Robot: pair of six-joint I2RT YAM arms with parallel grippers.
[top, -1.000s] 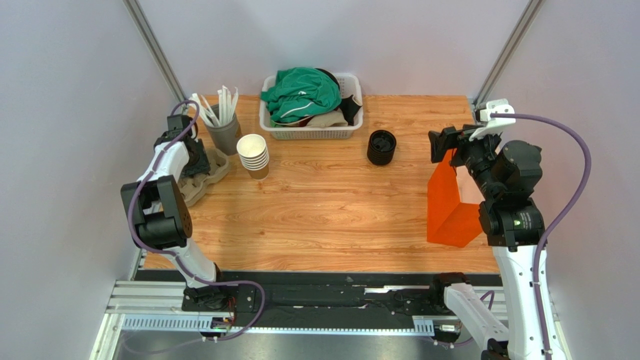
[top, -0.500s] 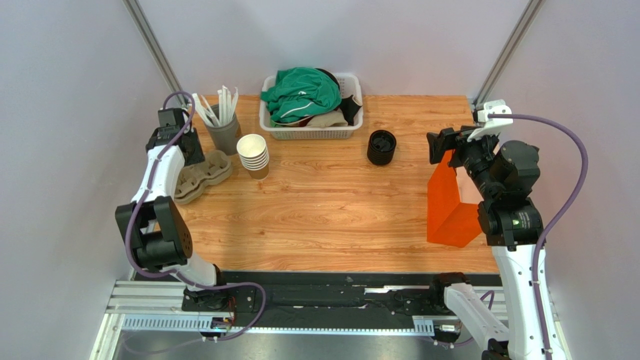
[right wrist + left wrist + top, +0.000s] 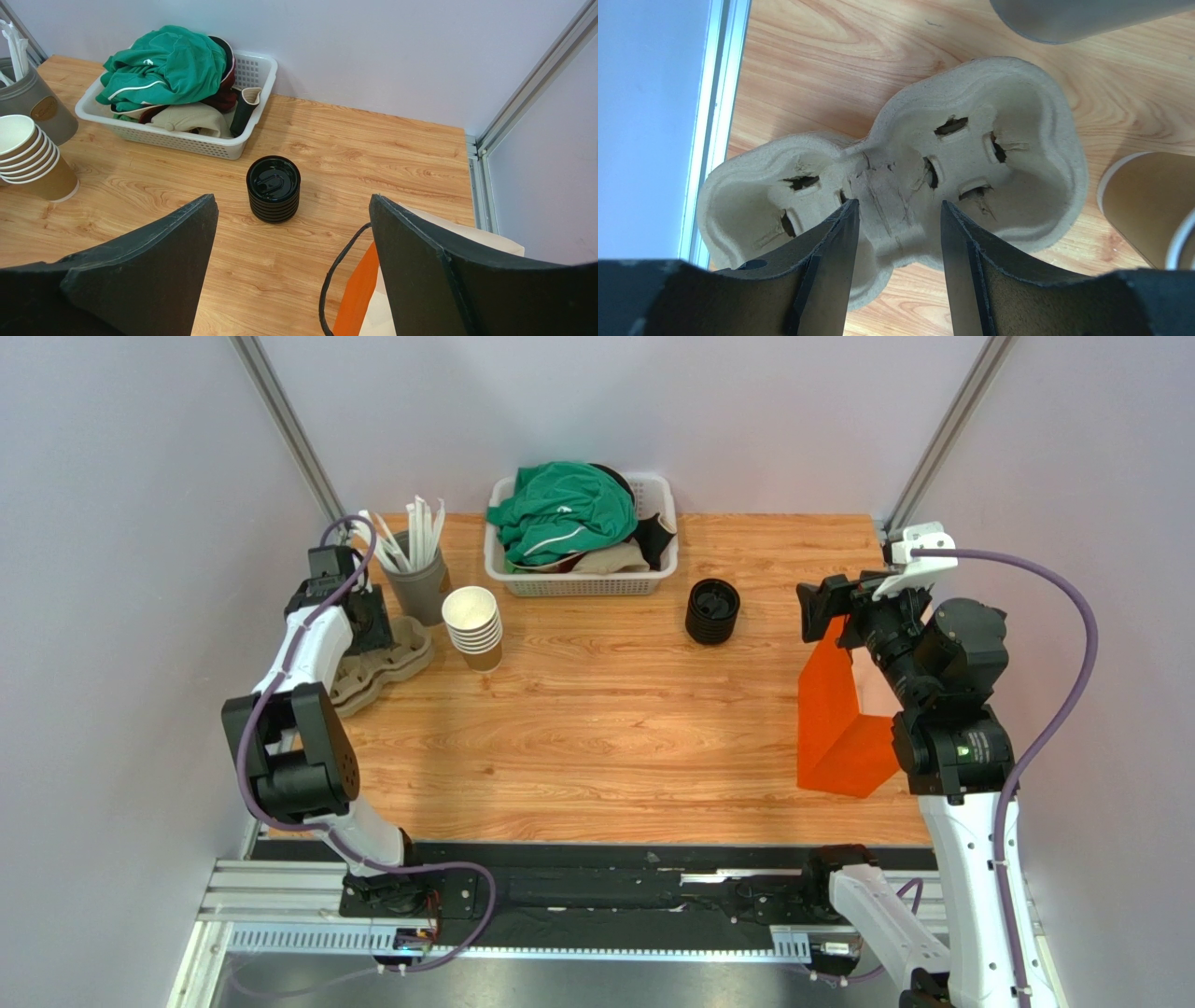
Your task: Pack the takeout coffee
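The left end effector (image 3: 898,204) is spread, astride the centre bridge of the cup carrier (image 3: 1018,140). The right end effector (image 3: 293,199) is spread wide and empty, with the lid stack (image 3: 273,183) ahead of it. The takeout coffee's position and axis cannot be determined.

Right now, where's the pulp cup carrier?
Top view: the cup carrier lies at the table's left edge under the left gripper, grey utensil holder just behind, stack of paper cups to its right.

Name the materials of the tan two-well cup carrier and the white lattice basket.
The tan two-well cup carrier looks like moulded paper pulp: matte, fibrous surface, ragged torn-edged slots. The white lattice basket is probably plastic: smooth, evenly moulded grid walls with a slight sheen.
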